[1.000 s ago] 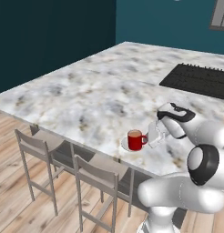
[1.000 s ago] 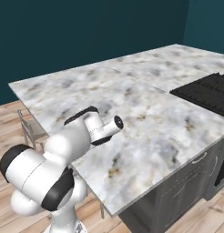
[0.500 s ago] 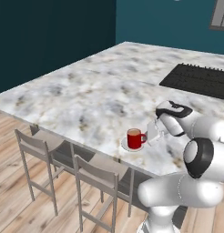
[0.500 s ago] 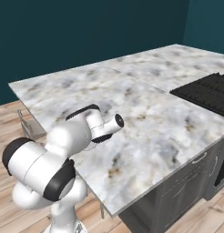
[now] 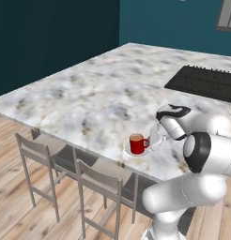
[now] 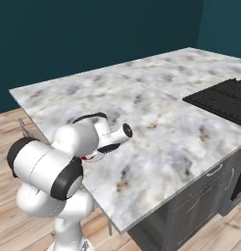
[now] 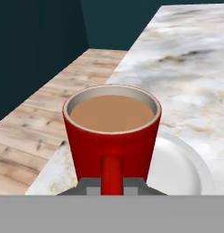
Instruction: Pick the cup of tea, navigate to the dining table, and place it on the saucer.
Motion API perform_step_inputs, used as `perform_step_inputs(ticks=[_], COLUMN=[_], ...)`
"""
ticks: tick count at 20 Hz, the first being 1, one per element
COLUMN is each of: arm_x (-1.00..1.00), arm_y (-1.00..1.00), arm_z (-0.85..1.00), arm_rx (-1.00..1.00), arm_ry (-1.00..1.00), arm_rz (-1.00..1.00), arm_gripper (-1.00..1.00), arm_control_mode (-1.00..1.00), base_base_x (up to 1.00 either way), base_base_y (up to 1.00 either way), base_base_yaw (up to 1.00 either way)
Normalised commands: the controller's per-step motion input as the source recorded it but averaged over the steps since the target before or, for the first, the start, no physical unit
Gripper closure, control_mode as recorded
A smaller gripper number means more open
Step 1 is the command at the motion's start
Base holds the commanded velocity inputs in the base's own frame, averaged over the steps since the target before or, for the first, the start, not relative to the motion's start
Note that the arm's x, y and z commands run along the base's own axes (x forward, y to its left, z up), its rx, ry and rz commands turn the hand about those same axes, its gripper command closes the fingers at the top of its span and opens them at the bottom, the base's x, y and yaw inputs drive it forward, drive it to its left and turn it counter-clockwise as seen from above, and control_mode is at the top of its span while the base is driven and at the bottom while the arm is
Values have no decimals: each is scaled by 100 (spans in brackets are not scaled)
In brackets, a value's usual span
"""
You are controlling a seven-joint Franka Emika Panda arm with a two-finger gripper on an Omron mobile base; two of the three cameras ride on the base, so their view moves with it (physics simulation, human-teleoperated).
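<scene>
The cup of tea (image 5: 136, 142) is a small red mug holding light brown liquid. It stands upright on the saucer (image 5: 128, 150), a flat white plate near the front edge of the dining table (image 5: 89, 93). My gripper (image 5: 153, 139) is just right of the cup, at the handle side. In the hand view the cup of tea (image 7: 111, 132) is close up, its red handle runs down between the fingertips (image 7: 89, 186), and my gripper (image 7: 111, 185) is shut on it. The saucer (image 7: 182, 168) shows under the cup and to its right.
Two grey stools (image 5: 40, 150) (image 5: 101, 180) stand against the table's front edge, left of and below the cup. A black cooktop (image 5: 206, 82) (image 6: 223, 98) is set into the marbled top (image 6: 166, 132) at the far right. Wooden floor lies beyond the edge.
The arm's upper links have shifted a little. The cup has moved slightly left over the saucer, with the gripper still at its handle.
</scene>
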Motion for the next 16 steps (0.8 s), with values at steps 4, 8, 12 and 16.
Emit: perform_step_inputs(ticks=[4, 8, 12, 16], arm_x=[1, 5, 17, 34], arm_y=[0, 0, 0, 0], arm_z=[-18, -4, 0, -1], arm_rx=[-4, -1, 0, 0], arm_ry=[0, -1, 0, -1], arm_rz=[0, 0, 0, 0], arm_gripper=[100, 100, 100, 100], arm_control_mode=[-100, -100, -100, -100], base_base_x=[0, 0, 0, 0], base_base_y=[0, 0, 0, 0], base_base_yaw=[0, 0, 0, 0])
